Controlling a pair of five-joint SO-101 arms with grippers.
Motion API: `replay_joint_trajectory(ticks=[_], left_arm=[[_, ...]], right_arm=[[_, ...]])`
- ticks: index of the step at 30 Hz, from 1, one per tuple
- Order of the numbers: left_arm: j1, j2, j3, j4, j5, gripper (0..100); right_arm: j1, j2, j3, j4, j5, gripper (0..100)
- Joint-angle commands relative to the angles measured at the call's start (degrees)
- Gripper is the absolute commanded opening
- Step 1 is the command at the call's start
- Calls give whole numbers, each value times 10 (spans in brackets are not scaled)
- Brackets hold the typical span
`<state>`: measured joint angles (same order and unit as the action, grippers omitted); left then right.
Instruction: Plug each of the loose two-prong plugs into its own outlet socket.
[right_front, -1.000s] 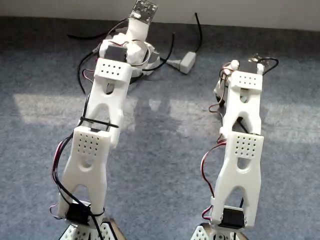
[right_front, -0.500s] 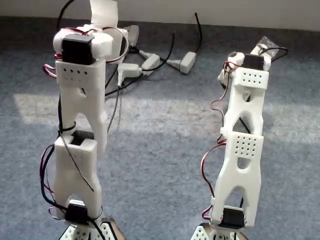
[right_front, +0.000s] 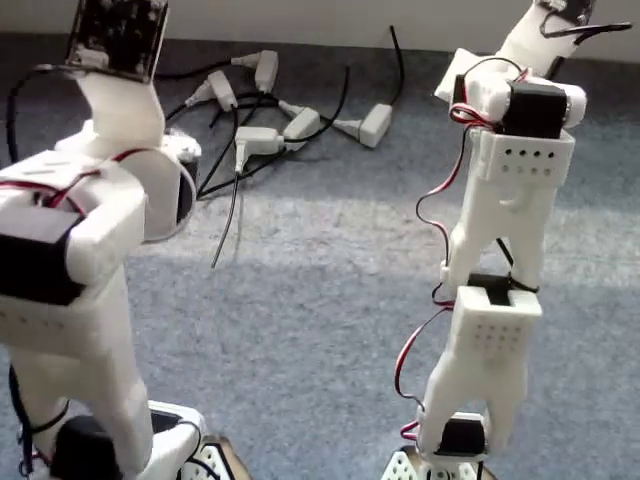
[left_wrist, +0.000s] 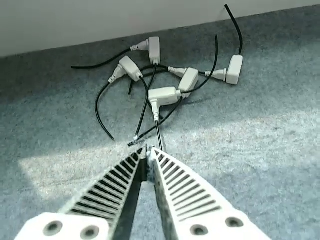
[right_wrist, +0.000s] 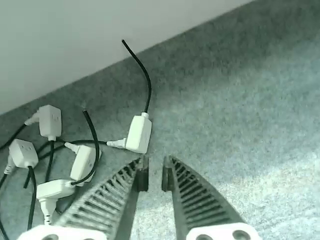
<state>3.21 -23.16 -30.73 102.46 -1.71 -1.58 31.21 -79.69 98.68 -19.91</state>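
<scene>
High view: white plugs (right_front: 258, 140) and sockets (right_front: 265, 68) on black cords (right_front: 340, 100) lie tangled on grey carpet (right_front: 330, 290) by the wall (right_front: 340, 20). The left gripper (left_wrist: 148, 151) hovers near them, fingers closed and empty. The right gripper (right_wrist: 152, 175) is slightly parted, holding nothing.

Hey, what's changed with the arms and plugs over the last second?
The left arm lifted and drew back from the plugs; the right arm rose too. The left claw and right claw hang above them, holding nothing. The rightmost plug stayed put.
</scene>
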Motion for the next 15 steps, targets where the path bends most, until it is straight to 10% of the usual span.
replay_joint_trajectory(ticks=[1, 15], left_arm=[[-3, -131, 172, -1, 4, 6], [0, -538, 742, -184, 1, 7]], right_arm=[[-7, -92, 110, 25, 9, 49], [-102, -523, 689, -70, 11, 39]])
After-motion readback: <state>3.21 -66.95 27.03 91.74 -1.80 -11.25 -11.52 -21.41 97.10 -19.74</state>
